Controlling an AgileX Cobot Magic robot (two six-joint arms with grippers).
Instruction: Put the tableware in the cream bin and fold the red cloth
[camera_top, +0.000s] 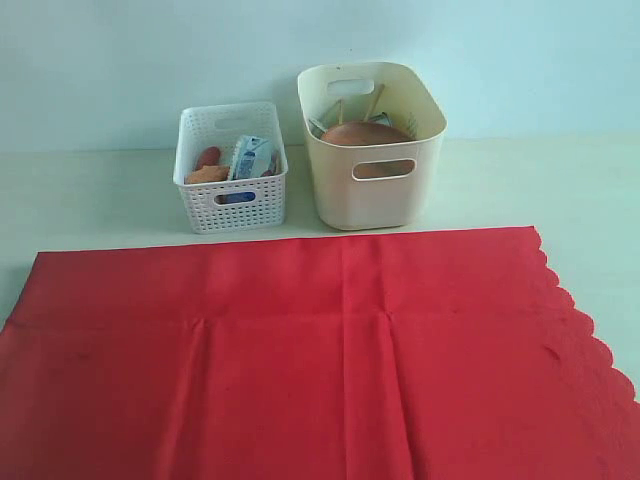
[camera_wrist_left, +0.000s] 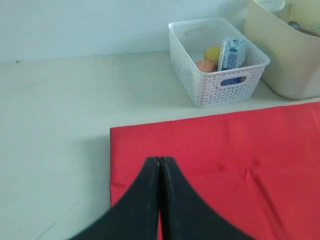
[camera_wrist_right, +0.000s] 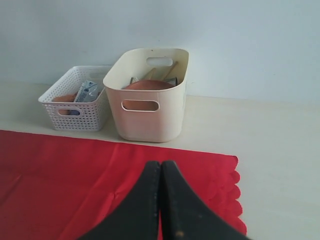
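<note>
From outside we see the red cloth (camera_top: 320, 350) flat before the cream bin (camera_top: 372, 190), long axis left to right. Our left gripper (camera_wrist_left: 160, 162), closed and empty, hangs by its plain end. Our right gripper (camera_wrist_right: 161, 166), also closed and empty, hangs by the scalloped end.

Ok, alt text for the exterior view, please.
A large red cloth lies spread flat across the front of a pale table. Behind it stand a white lattice basket holding food and a milk carton, and a taller cream bin holding a brown plate.

Bright, even light; soft focus
</note>
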